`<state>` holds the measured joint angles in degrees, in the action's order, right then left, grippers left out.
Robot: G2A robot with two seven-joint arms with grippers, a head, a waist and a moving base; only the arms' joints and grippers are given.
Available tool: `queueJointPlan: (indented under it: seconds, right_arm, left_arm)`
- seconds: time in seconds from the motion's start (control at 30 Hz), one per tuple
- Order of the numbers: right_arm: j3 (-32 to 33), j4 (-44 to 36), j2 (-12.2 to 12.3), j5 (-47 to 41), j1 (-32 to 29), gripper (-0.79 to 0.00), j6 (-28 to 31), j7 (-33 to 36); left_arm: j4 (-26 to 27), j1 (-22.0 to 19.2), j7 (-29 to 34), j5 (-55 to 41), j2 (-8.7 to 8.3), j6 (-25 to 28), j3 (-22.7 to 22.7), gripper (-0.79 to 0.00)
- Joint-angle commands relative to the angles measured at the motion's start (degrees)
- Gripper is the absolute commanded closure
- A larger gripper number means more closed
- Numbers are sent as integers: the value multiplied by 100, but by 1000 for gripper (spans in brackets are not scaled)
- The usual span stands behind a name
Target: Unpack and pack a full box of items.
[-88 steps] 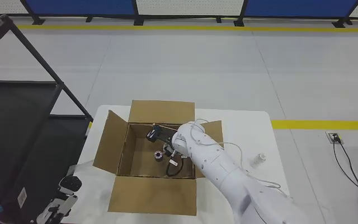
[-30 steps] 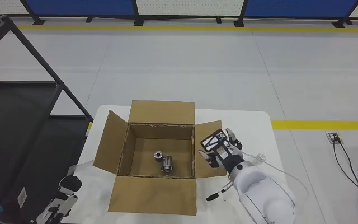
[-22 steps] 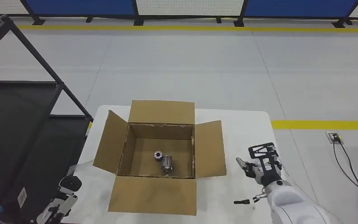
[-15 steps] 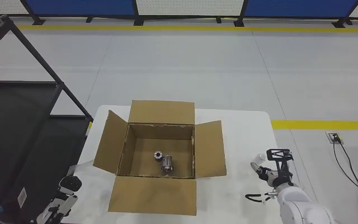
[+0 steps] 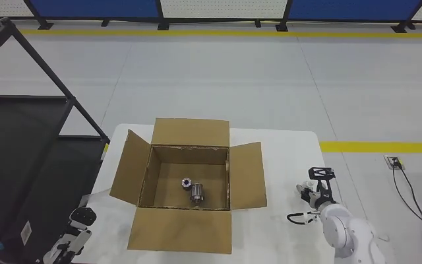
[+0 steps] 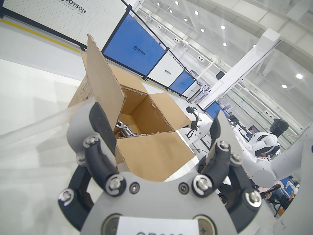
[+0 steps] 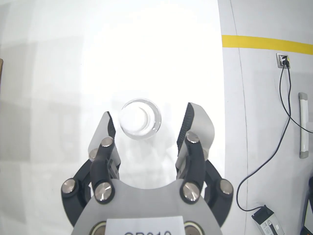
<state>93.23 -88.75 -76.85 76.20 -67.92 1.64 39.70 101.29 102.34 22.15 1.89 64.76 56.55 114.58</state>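
Inside one box (image 5: 248, 175), two metal parts (image 5: 196, 193), one bottle (image 7: 139, 122) under spread right claw (image 7: 148, 114), left claw (image 6: 157, 112) also spread.

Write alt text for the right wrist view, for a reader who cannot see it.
The right gripper hangs over a white table, and a small clear bottle with a white cap stands between its open jaws, nearer one jaw than the other. Beside the table is grey floor with a yellow line and a black cable.
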Motion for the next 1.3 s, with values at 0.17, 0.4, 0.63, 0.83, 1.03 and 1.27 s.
queueJointPlan:
  seconds: [0.17,0.4,0.63,0.83,1.03,1.27]
  right_arm:
    - [-53,-157,21,-114,22,0,145,-226]
    - [-285,-1461,10,128,-426,0,-142,-738]
    - [-1474,-2656,-54,1321,-133,0,-412,-244]
    - [-2686,-2693,-165,2138,767,0,-75,252]
    - [-3731,-1517,-420,1640,2268,0,578,738]
    - [-4698,782,-885,438,3798,0,911,622]
  left_arm:
    - [0,0,0,0,0,0,0,-785]
    - [0,0,0,0,0,0,0,-785]
    - [0,0,0,0,0,0,0,-785]
    - [0,0,0,0,0,0,0,-785]
    - [0,0,0,0,0,0,0,-785]
    - [0,0,0,0,0,0,0,-785]
